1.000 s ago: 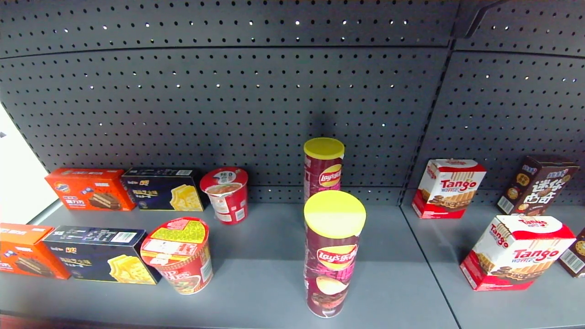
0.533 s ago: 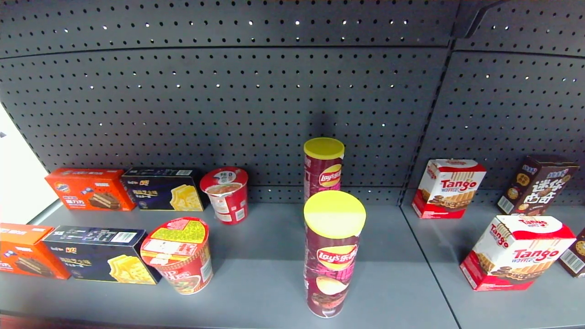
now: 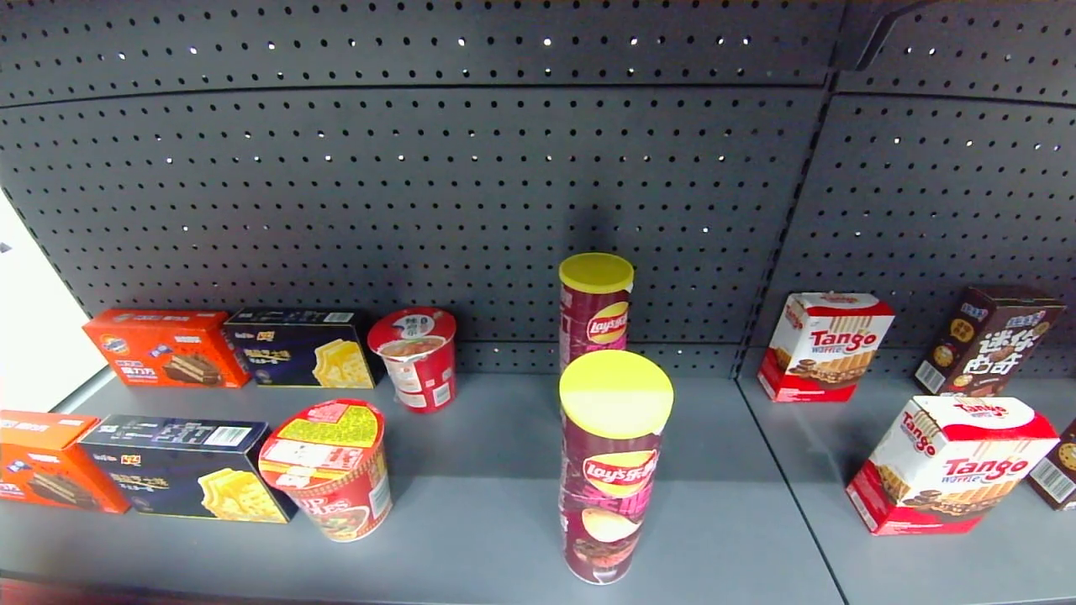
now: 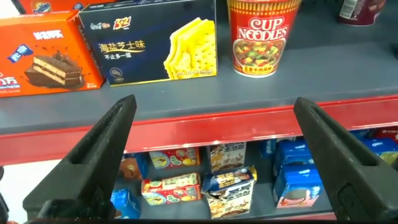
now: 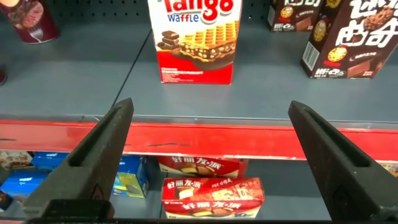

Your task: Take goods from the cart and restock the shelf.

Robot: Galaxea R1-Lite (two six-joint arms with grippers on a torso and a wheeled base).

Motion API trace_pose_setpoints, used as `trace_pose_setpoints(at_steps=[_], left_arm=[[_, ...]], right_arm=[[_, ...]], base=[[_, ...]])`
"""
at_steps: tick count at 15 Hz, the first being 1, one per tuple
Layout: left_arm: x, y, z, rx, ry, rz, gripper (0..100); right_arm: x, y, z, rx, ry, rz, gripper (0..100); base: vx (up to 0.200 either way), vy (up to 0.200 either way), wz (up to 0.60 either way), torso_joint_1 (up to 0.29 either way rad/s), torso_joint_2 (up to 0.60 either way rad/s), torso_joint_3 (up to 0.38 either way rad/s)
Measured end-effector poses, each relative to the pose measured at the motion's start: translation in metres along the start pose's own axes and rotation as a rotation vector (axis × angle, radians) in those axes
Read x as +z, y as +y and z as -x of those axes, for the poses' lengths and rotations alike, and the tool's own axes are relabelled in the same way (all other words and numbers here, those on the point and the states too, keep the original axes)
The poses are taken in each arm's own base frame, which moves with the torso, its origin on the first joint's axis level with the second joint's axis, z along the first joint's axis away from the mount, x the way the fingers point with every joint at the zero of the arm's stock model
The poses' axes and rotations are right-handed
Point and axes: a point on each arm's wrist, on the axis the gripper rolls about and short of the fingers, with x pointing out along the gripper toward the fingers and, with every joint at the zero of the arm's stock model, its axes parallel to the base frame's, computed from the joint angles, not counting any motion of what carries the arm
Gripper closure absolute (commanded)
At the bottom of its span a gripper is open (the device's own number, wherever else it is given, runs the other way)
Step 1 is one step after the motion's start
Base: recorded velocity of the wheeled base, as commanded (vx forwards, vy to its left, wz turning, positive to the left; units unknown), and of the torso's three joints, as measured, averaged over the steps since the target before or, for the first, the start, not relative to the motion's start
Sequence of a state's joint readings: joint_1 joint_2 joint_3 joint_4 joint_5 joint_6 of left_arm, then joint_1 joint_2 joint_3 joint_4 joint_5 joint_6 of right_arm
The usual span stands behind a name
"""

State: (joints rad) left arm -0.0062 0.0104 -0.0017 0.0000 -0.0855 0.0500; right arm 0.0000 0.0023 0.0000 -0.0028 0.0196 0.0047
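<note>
Upright mid-shelf on the grey metal shelf [image 3: 504,504]: a tall maroon chip can with yellow lid [image 3: 614,470], a second matching can [image 3: 595,307] directly behind it, nearer the dark pegboard back [image 3: 420,210]. Left of them, a red paper noodle cup [image 3: 328,470] beside a navy cardboard cracker box [image 3: 189,466]; to the right, a red-and-white wafer carton [image 3: 954,462]. Black fingers of left gripper [image 4: 214,102] and right gripper [image 5: 209,104] spread wide, holding nothing, just off the shelf's red front edge.
</note>
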Motion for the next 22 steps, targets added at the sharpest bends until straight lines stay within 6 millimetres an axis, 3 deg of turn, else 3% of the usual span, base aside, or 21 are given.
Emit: trace_pose_setpoints(at_steps=[2, 20, 22], left_arm=[[0.0, -0.0001, 0.0, -0.003, 0.0, -0.005, 0], [0.0, 0.0001, 0.0, 0.004, 0.001, 0.01, 0], [0.0, 0.0001, 0.0, 0.004, 0.001, 0.005, 0]], right_arm=[[0.0, 0.0, 0.0, 0.0, -0.001, 0.0, 0], [0.0, 0.0, 0.0001, 0.0, -0.002, 0.002, 0], [-0.0001, 0.0, 0.0001, 0.0, -0.001, 0.002, 0]], base=[[-0.2, 0.0, 0.0, 0.0, 0.0, 0.002], [0.0, 0.0, 0.0, 0.0, 0.0, 0.0], [0.0, -0.2, 0.0, 0.0, 0.0, 0.002]])
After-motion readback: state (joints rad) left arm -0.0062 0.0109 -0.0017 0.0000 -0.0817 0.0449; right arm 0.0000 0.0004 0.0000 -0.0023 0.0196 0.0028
